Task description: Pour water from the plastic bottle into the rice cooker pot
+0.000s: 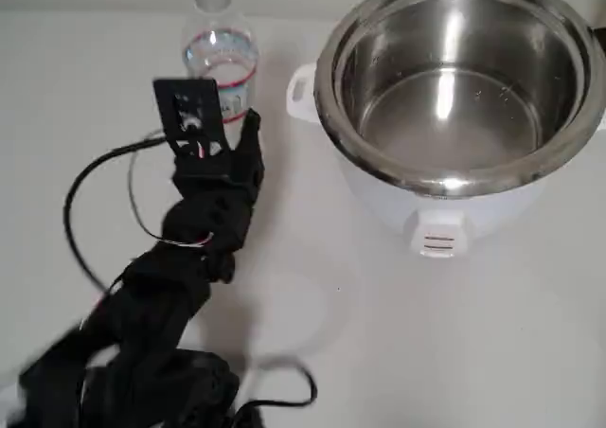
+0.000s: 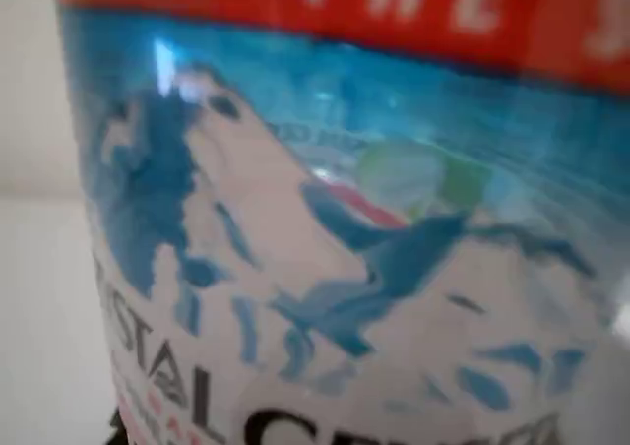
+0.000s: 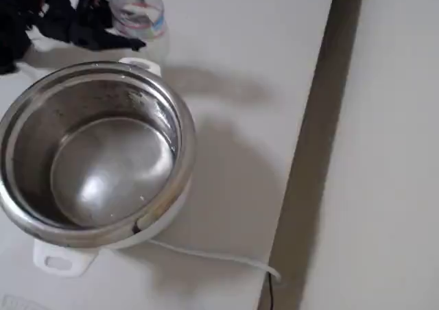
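Observation:
The plastic bottle [image 1: 220,44] stands upright on the white table at the back left of the overhead view, capless and clear, with a red-banded label. My black gripper [image 1: 227,117] is at its lower body; one finger [image 1: 252,133] lies along the bottle's right side and the other is hidden under the camera mount. In the wrist view the bottle's label [image 2: 345,248] is very close, showing blue mountains under a red band. The rice cooker pot [image 1: 454,106], shiny steel in a white body, sits to the right and looks empty. In the fixed view the bottle [image 3: 137,8] stands behind the pot [image 3: 110,159].
A black cable loops in the air left of the arm. The cooker's white cord [image 3: 206,255] trails toward the table edge [image 3: 309,152]. The cooker's side handle [image 1: 301,92] points toward the bottle, with a small gap between them.

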`<state>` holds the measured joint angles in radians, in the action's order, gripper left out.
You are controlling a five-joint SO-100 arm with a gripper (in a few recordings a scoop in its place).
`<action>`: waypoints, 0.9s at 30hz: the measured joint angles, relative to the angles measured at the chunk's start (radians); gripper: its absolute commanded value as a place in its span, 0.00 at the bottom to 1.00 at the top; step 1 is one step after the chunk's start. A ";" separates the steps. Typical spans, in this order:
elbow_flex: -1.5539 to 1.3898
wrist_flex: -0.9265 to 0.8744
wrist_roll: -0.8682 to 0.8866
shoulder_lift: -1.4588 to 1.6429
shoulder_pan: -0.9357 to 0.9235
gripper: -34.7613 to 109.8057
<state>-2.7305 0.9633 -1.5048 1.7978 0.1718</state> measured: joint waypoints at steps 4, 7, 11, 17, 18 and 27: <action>0.135 0.268 -0.017 -0.341 -0.011 0.38; 0.267 0.403 -0.035 -0.572 -0.014 0.38; 0.430 0.468 -0.058 -0.784 -0.015 0.40; 0.643 0.485 -0.084 -0.939 -0.038 0.54; 0.663 0.485 -0.087 -0.950 -0.041 0.56; 0.770 0.476 -0.170 -0.997 -0.061 0.67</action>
<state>-1.9604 1.4389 -1.6751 0.8007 0.1104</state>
